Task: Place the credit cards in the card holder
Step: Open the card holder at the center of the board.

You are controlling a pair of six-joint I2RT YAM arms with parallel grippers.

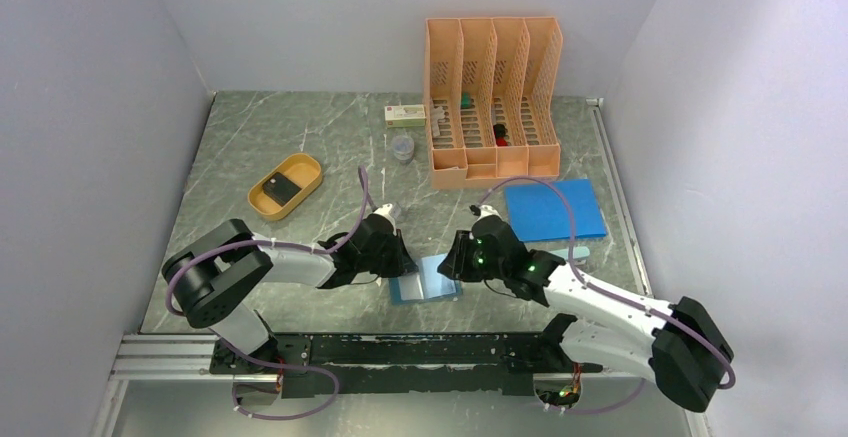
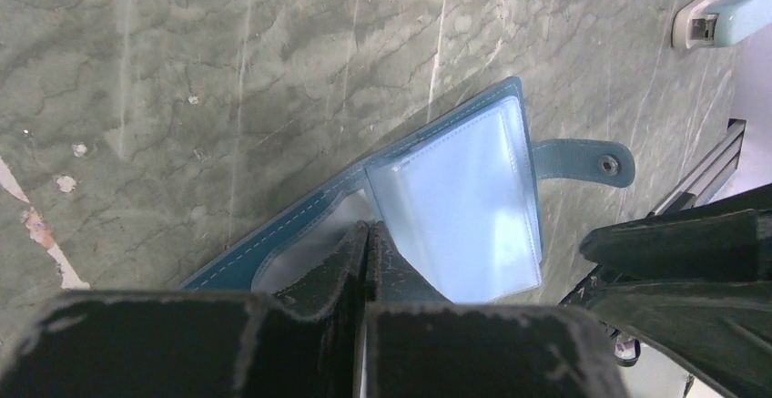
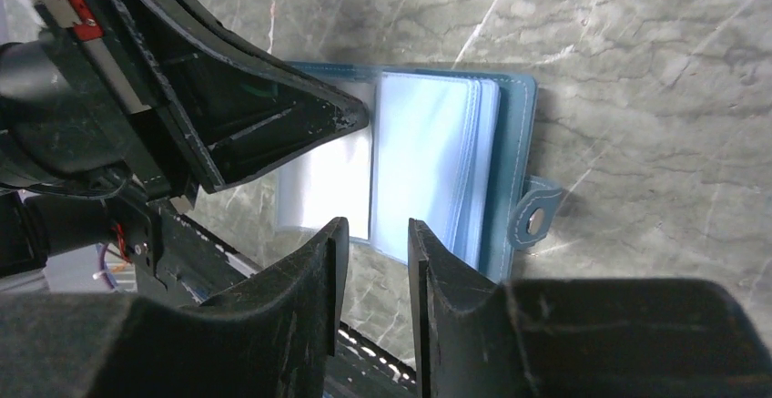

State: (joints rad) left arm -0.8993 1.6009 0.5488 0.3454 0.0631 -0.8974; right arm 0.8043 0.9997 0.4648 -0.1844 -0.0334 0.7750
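Note:
The teal card holder (image 1: 428, 278) lies open on the marble table between my two grippers, its clear pockets (image 2: 473, 207) fanned out and its snap tab (image 2: 592, 161) sticking off the edge. My left gripper (image 2: 367, 231) is shut, its tips resting on the left inner side of the card holder (image 3: 510, 143). My right gripper (image 3: 373, 229) is open just off the lower edge of the clear pockets (image 3: 419, 161), with nothing pinched. One dark credit card (image 1: 283, 188) lies in the orange oval tray (image 1: 305, 171) at the far left.
An orange file rack (image 1: 492, 97) stands at the back, with a small box (image 1: 405, 113) and a small cup (image 1: 402, 147) beside it. A flat bright-blue sheet (image 1: 555, 209) lies right of the card holder. The table's front rail (image 1: 400, 342) is close to the grippers.

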